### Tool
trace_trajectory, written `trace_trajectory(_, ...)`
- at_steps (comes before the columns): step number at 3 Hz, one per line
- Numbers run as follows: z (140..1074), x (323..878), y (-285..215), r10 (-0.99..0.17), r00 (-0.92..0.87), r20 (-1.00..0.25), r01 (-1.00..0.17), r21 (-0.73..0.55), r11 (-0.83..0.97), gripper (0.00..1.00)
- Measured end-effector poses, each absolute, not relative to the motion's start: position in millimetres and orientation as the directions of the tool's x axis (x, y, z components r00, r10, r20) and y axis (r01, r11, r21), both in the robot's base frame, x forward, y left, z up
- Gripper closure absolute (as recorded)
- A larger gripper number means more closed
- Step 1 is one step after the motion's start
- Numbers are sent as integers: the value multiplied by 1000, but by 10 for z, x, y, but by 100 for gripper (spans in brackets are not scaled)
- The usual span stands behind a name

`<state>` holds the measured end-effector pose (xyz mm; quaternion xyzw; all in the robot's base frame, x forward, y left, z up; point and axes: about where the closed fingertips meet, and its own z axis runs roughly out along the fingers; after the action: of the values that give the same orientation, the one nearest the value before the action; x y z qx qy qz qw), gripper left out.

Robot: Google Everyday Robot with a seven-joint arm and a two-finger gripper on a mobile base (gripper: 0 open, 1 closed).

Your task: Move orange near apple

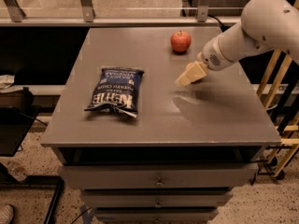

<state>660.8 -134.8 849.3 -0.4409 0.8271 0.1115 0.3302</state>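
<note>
- Cream-coloured gripper [191, 74] hovers at 5 o'clock of the round shiny red apple [181, 41]; it is closing but holds nothing yet.
- Small orange fruit: partly visible just behind the gripper's fingers.
- Risk: overshooting toward 11 o'clock would send the apple rolling.

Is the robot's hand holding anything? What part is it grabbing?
Nothing yet. The gripper hangs above the table close to the apple, and a small orange is partly in sight just behind its fingers; it is not yet held.
</note>
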Motion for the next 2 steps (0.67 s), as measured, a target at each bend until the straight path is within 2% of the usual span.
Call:
trace_trajectory(1,8412,6552,-1465,-649,-397,-649,-802,-98,589,49)
trace_trajectory(2,8382,6509,-1546,-656,-400,-640,-803,-100,588,72)
